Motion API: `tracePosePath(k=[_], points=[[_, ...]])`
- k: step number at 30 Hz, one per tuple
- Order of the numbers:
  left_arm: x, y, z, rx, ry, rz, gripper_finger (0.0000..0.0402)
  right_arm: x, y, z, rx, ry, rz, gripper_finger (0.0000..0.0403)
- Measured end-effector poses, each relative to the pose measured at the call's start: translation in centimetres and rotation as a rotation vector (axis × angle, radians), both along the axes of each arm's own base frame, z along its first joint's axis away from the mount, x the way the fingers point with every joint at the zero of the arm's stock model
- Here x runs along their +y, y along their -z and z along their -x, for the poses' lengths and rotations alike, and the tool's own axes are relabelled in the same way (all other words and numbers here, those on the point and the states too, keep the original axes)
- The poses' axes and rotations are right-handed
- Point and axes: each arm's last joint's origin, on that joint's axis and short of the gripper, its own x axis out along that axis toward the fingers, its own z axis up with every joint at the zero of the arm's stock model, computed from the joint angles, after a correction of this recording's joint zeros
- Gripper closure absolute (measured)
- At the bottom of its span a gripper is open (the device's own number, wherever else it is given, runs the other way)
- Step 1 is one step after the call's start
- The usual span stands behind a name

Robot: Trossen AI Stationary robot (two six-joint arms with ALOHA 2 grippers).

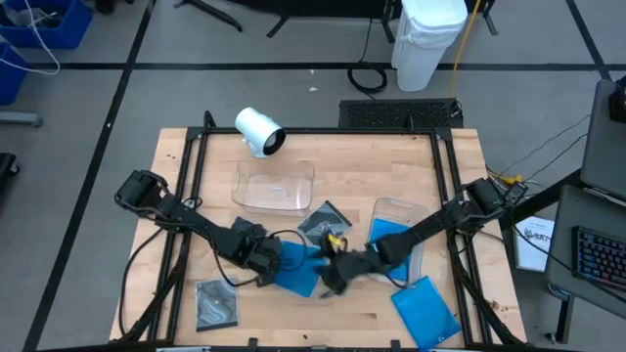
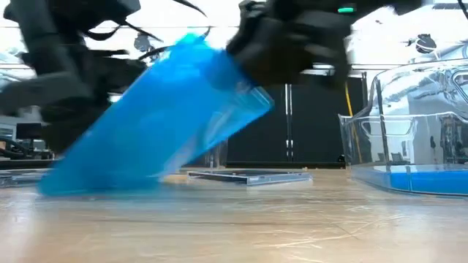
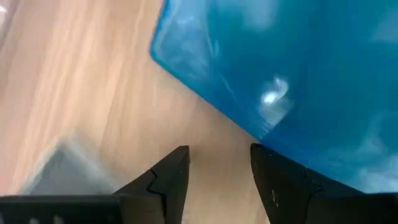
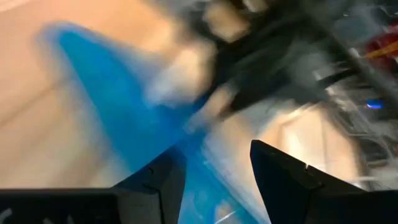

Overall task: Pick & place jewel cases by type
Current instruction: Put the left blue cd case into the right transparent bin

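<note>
A bright blue jewel case [image 1: 296,269] stands tilted near the table's front middle, between my two grippers. My right gripper [image 1: 335,274] is part open around its raised right end. My left gripper [image 1: 264,262] is open, at the case's left side, low over the wood; in the left wrist view the blue case [image 3: 298,74] lies just ahead of its fingers [image 3: 171,180]. A second blue case [image 1: 425,308] lies flat at front right. A third [image 1: 391,235] lies in the right clear tray. One grey case [image 1: 217,303] lies flat at front left, another [image 1: 323,223] at centre. My right gripper [image 4: 214,155] has the blue case's raised end [image 2: 245,80] between its two parted fingers, coming from the table's right and above. The case [image 2: 168,124] slants down leftward, and its low edge [image 2: 80,186] rests on the table. My left gripper [image 3: 217,152]: one finger [image 3: 280,186] stands at the case's near edge; whether it touches, I cannot tell.
An empty clear tray [image 1: 276,186] sits at centre back, and the right clear tray's wall [image 1: 419,210] stands close behind my right arm. A white cylinder [image 1: 259,130] lies at the far edge. Bare wood [image 1: 342,318] shows along the front middle.
</note>
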Motion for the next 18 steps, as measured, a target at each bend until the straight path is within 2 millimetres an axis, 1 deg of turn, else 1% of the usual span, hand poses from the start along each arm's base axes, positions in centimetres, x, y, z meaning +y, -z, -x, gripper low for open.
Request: tracePosePath(k=[4,7,14,16,18], points=[[-0.06,0.02,-0.15,-0.023,-0.003,0.007,0.0222,0.09,-0.61,-0.34,-0.078,-0.018,0.014,0.0234],[-0.08,-0.01,-0.25,-0.031,-0.003,0.017,0.0222,0.15,-0.6,-0.37,-0.076,-0.047,0.033,0.0234],[-0.11,0.01,-0.16,-0.02,0.003,0.019,0.0222,0.02,-0.57,-0.33,-0.07,-0.038,0.021,0.0236],[-0.1,0.01,-0.12,-0.016,0.004,0.018,0.0222,0.02,-0.56,-0.33,-0.069,-0.037,0.02,0.0247],[-0.08,-0.09,-0.02,-0.004,0.006,0.022,0.0222,0.26,-0.49,-0.21,-0.062,-0.046,0.022,0.0273]])
